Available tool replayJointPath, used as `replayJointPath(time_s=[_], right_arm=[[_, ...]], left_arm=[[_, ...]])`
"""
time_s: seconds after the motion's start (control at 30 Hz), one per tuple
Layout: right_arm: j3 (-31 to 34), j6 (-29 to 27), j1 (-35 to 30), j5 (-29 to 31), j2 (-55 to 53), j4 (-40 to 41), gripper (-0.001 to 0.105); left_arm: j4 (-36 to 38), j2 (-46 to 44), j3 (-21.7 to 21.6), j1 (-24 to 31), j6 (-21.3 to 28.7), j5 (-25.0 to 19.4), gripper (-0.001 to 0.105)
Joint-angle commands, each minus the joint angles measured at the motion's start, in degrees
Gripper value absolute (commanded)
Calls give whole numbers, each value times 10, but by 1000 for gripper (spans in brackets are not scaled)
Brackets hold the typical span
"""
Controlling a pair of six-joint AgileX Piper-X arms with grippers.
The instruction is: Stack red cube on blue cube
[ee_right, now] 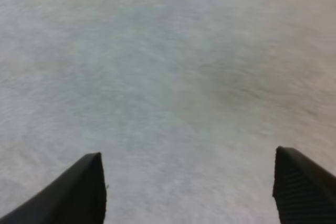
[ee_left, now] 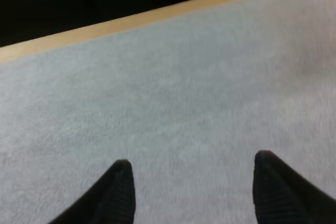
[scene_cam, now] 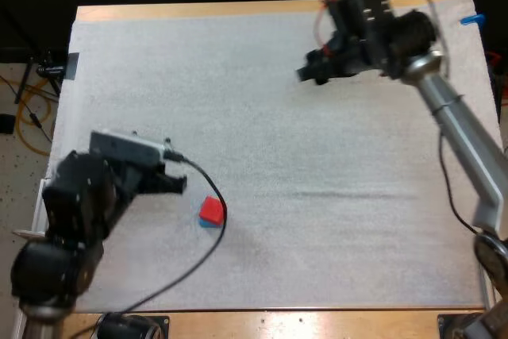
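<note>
Sitting on one blue cube (scene_cam: 208, 222), one red cube (scene_cam: 211, 209) covers it so just a thin blue edge peeks out. Both are at the near left part of the white mat (scene_cam: 317, 196). The left end effector (scene_cam: 176, 183) is raised well above the level of the cubes, its two fingers apart with nothing between them. The right end effector (scene_cam: 311, 71) is well apart from them, near the counter's (scene_cam: 238, 9) far edge. Its arm is stretched out and its fingers are wide apart too.
</note>
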Motion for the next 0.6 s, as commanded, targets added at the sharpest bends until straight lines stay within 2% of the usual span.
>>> replayJointPath(time_s=[0.0, 0.07, 0.17, 0.3, 0.57], right_arm=[[23, 1, -18, -7, -29, -14, 65], [69, 1, -47, -7, -64, -36, 65], [135, 1, -90, -7, -117, -60, 65], [223, 1, -142, -7, -186, -85, 65], [435, -6, -251, -7, -392, -109, 65]], left_arm=[[-30, 9, -3, 22, 2, 35, 49], [-58, 29, -3, 72, 2, 70, 49], [-80, 46, -3, 101, 2, 76, 49], [-97, 57, -3, 108, 2, 76, 49], [-104, 59, -3, 108, 2, 76, 49]])
